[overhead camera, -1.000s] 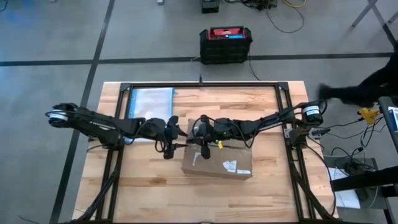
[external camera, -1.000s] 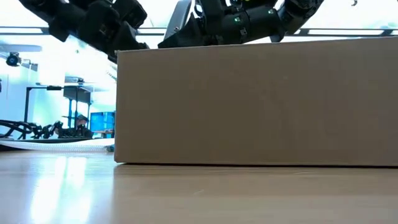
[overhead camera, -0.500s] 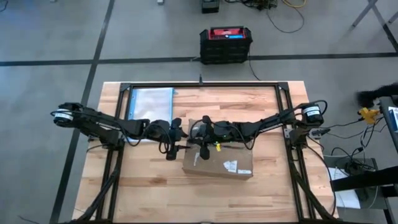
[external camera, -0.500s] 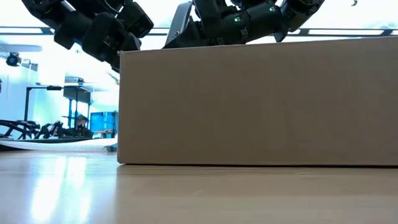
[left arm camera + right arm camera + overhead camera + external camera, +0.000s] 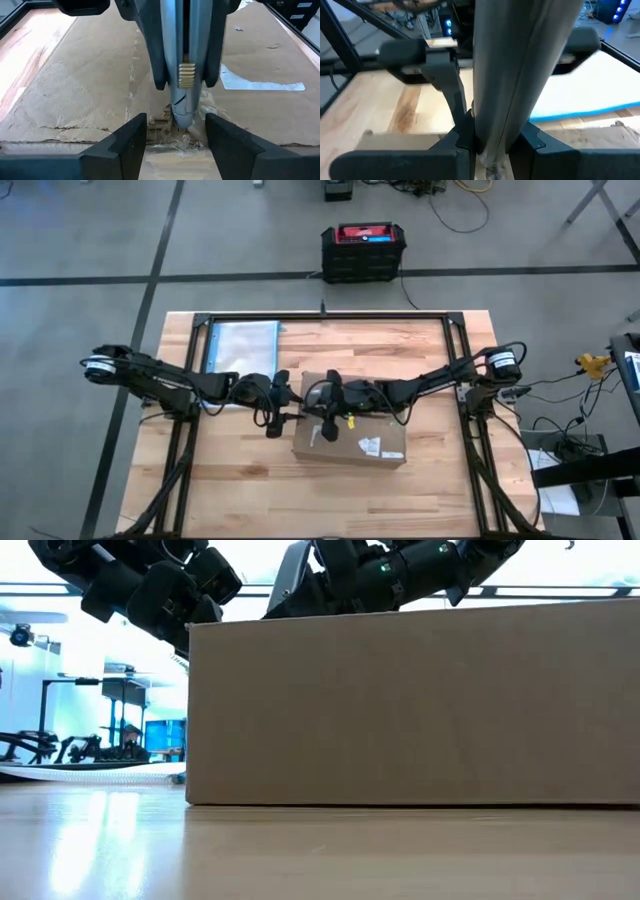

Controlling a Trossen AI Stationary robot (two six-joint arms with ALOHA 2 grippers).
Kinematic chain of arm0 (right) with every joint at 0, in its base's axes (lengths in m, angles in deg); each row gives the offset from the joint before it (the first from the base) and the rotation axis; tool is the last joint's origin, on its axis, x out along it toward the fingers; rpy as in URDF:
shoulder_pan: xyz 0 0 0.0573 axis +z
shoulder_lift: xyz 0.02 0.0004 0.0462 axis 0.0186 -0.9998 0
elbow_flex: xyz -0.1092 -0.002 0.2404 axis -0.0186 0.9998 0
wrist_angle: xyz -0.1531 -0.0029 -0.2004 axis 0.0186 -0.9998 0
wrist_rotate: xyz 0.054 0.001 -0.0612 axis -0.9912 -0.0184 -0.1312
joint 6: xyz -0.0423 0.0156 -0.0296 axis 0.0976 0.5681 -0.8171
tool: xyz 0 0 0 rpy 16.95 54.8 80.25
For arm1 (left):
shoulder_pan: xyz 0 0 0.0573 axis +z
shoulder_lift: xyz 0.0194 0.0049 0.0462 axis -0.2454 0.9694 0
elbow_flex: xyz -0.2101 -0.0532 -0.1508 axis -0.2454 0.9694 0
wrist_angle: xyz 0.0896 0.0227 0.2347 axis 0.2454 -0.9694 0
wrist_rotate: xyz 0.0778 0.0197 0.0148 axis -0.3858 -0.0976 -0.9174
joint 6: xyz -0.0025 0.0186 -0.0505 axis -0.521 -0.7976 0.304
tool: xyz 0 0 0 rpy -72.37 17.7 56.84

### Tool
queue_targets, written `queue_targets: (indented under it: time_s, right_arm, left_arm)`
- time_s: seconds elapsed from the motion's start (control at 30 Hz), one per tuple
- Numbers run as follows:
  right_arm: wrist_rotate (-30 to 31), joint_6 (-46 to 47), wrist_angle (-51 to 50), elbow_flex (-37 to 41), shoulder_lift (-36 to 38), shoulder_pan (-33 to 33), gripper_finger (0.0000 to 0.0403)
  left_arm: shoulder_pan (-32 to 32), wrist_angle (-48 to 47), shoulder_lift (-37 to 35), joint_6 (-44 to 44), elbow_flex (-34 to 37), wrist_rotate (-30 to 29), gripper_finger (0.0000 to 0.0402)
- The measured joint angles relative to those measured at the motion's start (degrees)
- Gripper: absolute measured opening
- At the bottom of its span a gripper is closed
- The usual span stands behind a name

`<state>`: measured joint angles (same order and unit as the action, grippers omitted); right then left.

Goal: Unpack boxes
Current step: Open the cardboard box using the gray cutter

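Note:
The brown cardboard box (image 5: 350, 442) (image 5: 410, 705) lies flat on the table, its top (image 5: 75, 75) scuffed, with clear tape (image 5: 260, 85). My right gripper (image 5: 325, 415) (image 5: 186, 82) stands over the box's left end, shut on a grey tool (image 5: 186, 102) (image 5: 520, 65). My left gripper (image 5: 278, 418) (image 5: 175, 145) is open at the box's left end edge, facing the tool. In the low view both grippers (image 5: 175, 595) (image 5: 350, 580) show above the box's top edge. My right gripper pinches the grey tool between its two fingers (image 5: 157, 65), which lie along its sides, coming from the right and pointing left and only slightly down. The tool stands nearly upright. Its tip (image 5: 182, 120) meets the torn tape seam of the box top near the left end. Whether my left gripper touches the box I cannot tell.
A clear blue-edged plastic bag (image 5: 240, 345) (image 5: 600, 85) lies flat at the table's far left. A black crate with a red top (image 5: 362, 250) stands on the floor beyond the far edge. Bare wood (image 5: 330, 500) spreads toward the near edge.
My left gripper has moved down a little. A person's dark shape at the right of the high view has gone out of view.

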<state>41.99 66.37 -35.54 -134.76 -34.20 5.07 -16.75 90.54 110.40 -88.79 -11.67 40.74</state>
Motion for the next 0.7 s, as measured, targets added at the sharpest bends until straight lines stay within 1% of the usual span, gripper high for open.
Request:
queue_targets:
  time_s: [0.3,0.47,0.7]
  right_arm:
    - [0.49,-0.26,-3.54,1.9,3.02,0.5,0.0056]
    - [0.7,0.01,-3.34,4.59,6.3,1.1,0.0056]
    - [0.74,2.97,-3.12,9.61,9.47,1.69,0.0056]
  left_arm:
    - [0.0,-0.28,0.04,0.28,0.01,-0.01,0.0183]
    - [0.0,-0.32,0.09,0.8,0.0,-0.06,0.0187]
    - [0.0,-0.32,0.13,1.29,0.0,-0.08,0.0188]
